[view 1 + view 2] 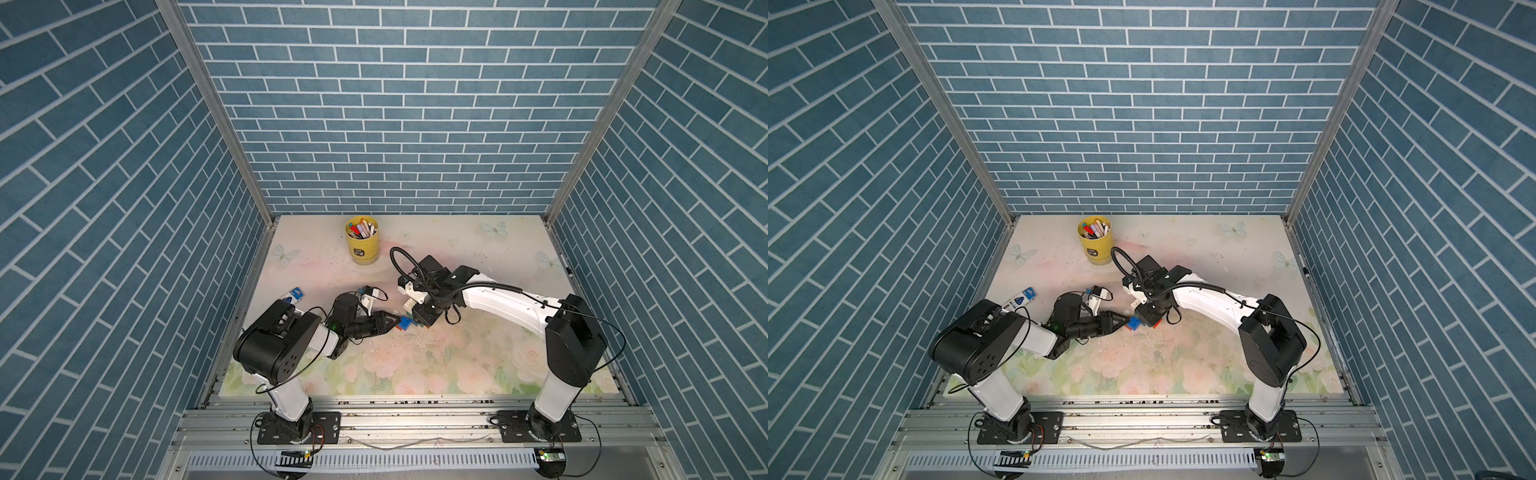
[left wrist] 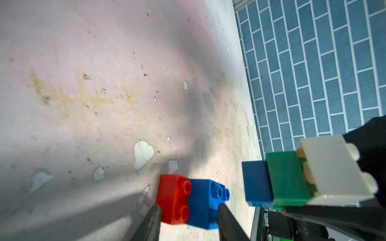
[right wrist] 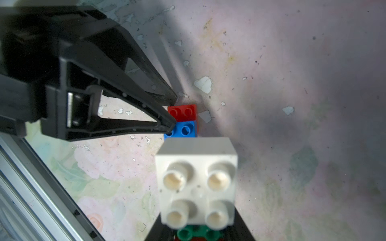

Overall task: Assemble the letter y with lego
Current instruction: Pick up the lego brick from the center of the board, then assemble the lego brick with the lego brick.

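Between left jaws, red-blue pair (image 2: 194,198); between right jaws, white-green stack (image 2: 292,181).

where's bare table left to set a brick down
Free: the near floral strip of table along the front rail, and the far stretch right of the yellow marker cup. Crowded: the middle, where both jaws hold lego.

The red brick (image 2: 173,198), blue brick (image 2: 204,206), green brick (image 2: 288,179) and white brick (image 3: 196,183) are smooth, glossy moulded plastic, all 4 catching soft highlights. The left gripper (image 3: 173,113) is matt black plastic with a faintly grainy face. The tabletop (image 2: 83,62) is a matt floral-printed sheet, scuffed, stained and chipped to pale patches, beside a dull, brushed aluminium rail (image 3: 25,183).
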`<state>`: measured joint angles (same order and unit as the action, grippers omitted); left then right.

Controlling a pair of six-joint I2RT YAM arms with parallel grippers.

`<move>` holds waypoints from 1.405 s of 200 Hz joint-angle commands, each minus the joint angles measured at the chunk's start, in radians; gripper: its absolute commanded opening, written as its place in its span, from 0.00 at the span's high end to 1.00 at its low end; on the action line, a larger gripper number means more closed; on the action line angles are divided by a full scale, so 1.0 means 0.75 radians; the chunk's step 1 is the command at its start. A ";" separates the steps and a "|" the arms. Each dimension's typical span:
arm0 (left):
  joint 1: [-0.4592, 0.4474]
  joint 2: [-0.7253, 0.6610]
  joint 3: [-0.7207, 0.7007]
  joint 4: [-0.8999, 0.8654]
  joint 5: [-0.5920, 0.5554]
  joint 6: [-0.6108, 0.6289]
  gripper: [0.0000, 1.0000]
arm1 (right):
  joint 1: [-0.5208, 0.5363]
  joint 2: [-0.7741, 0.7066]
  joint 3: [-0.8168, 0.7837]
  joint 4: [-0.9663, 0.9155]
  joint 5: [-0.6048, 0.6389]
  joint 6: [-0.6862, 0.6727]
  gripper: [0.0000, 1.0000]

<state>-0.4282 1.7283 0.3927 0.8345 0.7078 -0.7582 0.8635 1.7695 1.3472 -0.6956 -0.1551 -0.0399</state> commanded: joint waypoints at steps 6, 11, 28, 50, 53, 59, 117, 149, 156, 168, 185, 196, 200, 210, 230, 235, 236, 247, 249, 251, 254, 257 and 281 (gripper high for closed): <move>0.018 0.099 -0.072 -0.402 -0.136 0.036 0.55 | 0.011 0.044 0.055 -0.039 -0.036 -0.132 0.76; 0.020 0.098 -0.072 -0.403 -0.137 0.037 0.55 | 0.013 0.053 0.063 -0.047 -0.038 -0.138 0.76; 0.022 0.101 -0.074 -0.401 -0.136 0.038 0.55 | 0.015 0.074 0.080 -0.066 -0.035 -0.149 0.76; 0.024 0.099 -0.079 -0.398 -0.138 0.037 0.55 | 0.019 0.088 0.081 -0.066 -0.045 -0.157 0.77; 0.025 0.098 -0.079 -0.399 -0.138 0.038 0.55 | 0.019 0.091 0.081 -0.064 -0.046 -0.157 0.76; 0.025 0.099 -0.080 -0.400 -0.137 0.037 0.55 | 0.021 0.093 0.083 -0.066 -0.052 -0.161 0.77; 0.031 0.109 -0.082 -0.399 -0.138 0.041 0.55 | 0.034 0.125 0.101 -0.085 -0.074 -0.175 0.77; 0.035 0.113 -0.084 -0.395 -0.138 0.041 0.55 | 0.039 0.148 0.119 -0.108 -0.073 -0.184 0.77; 0.035 0.110 -0.085 -0.395 -0.138 0.041 0.55 | 0.040 0.152 0.121 -0.113 -0.072 -0.188 0.77; 0.033 0.108 -0.087 -0.395 -0.140 0.041 0.55 | 0.039 0.158 0.123 -0.123 -0.064 -0.190 0.77; 0.035 0.107 -0.088 -0.395 -0.140 0.040 0.55 | 0.041 0.164 0.124 -0.139 -0.047 -0.193 0.77; 0.036 0.108 -0.089 -0.396 -0.140 0.040 0.55 | 0.041 0.168 0.124 -0.150 -0.036 -0.196 0.77; 0.037 0.108 -0.088 -0.397 -0.139 0.042 0.55 | 0.041 0.170 0.124 -0.154 -0.031 -0.197 0.77; 0.036 0.111 -0.089 -0.396 -0.139 0.043 0.55 | 0.045 0.178 0.130 -0.163 -0.018 -0.198 0.77; 0.037 0.116 -0.091 -0.391 -0.139 0.042 0.55 | 0.051 0.194 0.140 -0.171 -0.006 -0.197 0.77; 0.037 0.116 -0.090 -0.391 -0.140 0.041 0.55 | 0.049 0.201 0.142 -0.173 -0.002 -0.193 0.77; 0.038 0.116 -0.090 -0.391 -0.140 0.040 0.55 | 0.049 0.202 0.143 -0.173 -0.001 -0.192 0.77; 0.038 0.117 -0.092 -0.389 -0.141 0.040 0.55 | 0.051 0.224 0.168 -0.194 0.002 -0.178 0.77; 0.039 0.117 -0.092 -0.389 -0.142 0.041 0.55 | 0.051 0.228 0.173 -0.199 0.001 -0.177 0.77; 0.038 0.117 -0.092 -0.389 -0.140 0.041 0.55 | 0.051 0.232 0.177 -0.203 0.002 -0.174 0.77; 0.039 0.117 -0.093 -0.389 -0.142 0.040 0.55 | 0.050 0.237 0.182 -0.207 0.003 -0.168 0.77; 0.038 0.116 -0.094 -0.389 -0.142 0.040 0.55 | 0.051 0.242 0.189 -0.213 0.003 -0.163 0.77; 0.038 0.114 -0.097 -0.387 -0.144 0.039 0.55 | 0.060 0.260 0.209 -0.238 0.012 -0.130 0.77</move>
<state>-0.4171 1.7409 0.3901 0.8444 0.7280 -0.7509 0.8967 1.9106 1.4986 -0.8097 -0.1772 -0.1349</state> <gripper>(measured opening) 0.447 0.348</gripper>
